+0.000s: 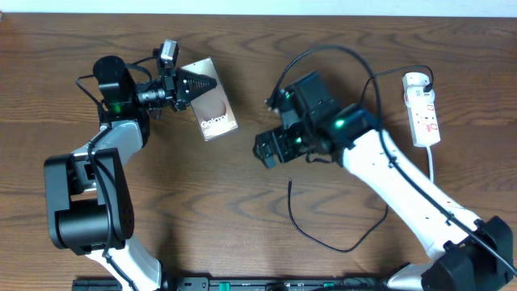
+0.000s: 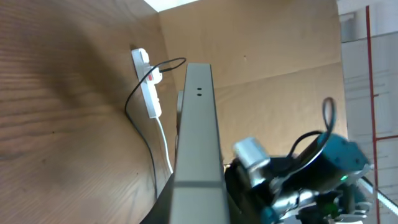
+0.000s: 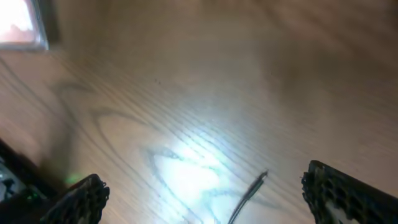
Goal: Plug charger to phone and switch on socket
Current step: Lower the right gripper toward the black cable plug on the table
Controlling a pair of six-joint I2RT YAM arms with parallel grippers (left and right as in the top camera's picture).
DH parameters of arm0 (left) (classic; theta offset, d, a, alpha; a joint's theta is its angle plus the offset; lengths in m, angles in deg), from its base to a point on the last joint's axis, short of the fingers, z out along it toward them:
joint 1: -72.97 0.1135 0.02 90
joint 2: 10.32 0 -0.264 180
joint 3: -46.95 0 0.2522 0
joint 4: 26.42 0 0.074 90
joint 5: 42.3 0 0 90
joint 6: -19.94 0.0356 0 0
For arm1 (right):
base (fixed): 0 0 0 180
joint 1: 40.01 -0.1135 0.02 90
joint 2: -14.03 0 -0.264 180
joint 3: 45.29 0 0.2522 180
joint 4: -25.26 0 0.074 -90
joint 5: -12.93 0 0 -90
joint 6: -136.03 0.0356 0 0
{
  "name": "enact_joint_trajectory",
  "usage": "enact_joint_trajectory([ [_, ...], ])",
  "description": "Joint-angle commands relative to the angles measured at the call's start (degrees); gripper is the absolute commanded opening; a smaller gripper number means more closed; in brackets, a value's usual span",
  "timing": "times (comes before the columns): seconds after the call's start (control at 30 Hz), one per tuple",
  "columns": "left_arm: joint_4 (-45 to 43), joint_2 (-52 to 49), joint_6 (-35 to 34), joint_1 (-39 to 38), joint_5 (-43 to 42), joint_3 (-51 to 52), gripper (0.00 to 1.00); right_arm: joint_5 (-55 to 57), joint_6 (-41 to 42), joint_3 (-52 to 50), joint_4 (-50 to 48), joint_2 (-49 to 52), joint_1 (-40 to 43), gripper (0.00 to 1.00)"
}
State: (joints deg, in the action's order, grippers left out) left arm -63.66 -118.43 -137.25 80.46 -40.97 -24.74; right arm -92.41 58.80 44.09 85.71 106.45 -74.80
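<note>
One phone (image 1: pixel 218 109), one charger (image 1: pixel 291 196), one socket (image 1: pixel 423 111). The phone is near the surface's (image 1: pixel 226 218) far edge, long axis slanting far-left to near-right, far end clenched by the left hand (image 1: pixel 200 83). The right hand (image 1: pixel 269 150) is released, empty.

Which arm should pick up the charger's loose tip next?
Right: the right gripper hangs over the charger tip with open jaws, while the left gripper is shut on the phone.
</note>
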Motion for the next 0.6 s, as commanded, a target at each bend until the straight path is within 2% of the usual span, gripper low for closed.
enact_joint_trajectory([
  [0.0,-0.48,0.42,2.47,0.24,-1.46,-1.64,0.07,3.89,5.92,-7.19,-3.54,0.22,-1.42,0.99],
  [0.13,-0.48,0.42,3.15,0.24,-1.46,-1.64,0.07,3.82,10.54,-15.15,-9.18,0.22,-1.53,0.98],
  [0.23,-0.48,0.42,3.37,0.26,-1.46,-1.64,0.07,3.85,11.1,-17.38,-9.62,0.22,-1.86,0.96],
  [0.33,-0.48,0.42,3.78,0.24,-1.46,-1.64,0.07,4.39,14.01,-18.82,-9.62,0.24,-2.6,0.88],
  [0.57,-0.48,0.42,3.78,0.26,-1.46,-1.64,0.07,8.37,22.73,-21.64,-9.86,0.24,-5.16,0.78],
])
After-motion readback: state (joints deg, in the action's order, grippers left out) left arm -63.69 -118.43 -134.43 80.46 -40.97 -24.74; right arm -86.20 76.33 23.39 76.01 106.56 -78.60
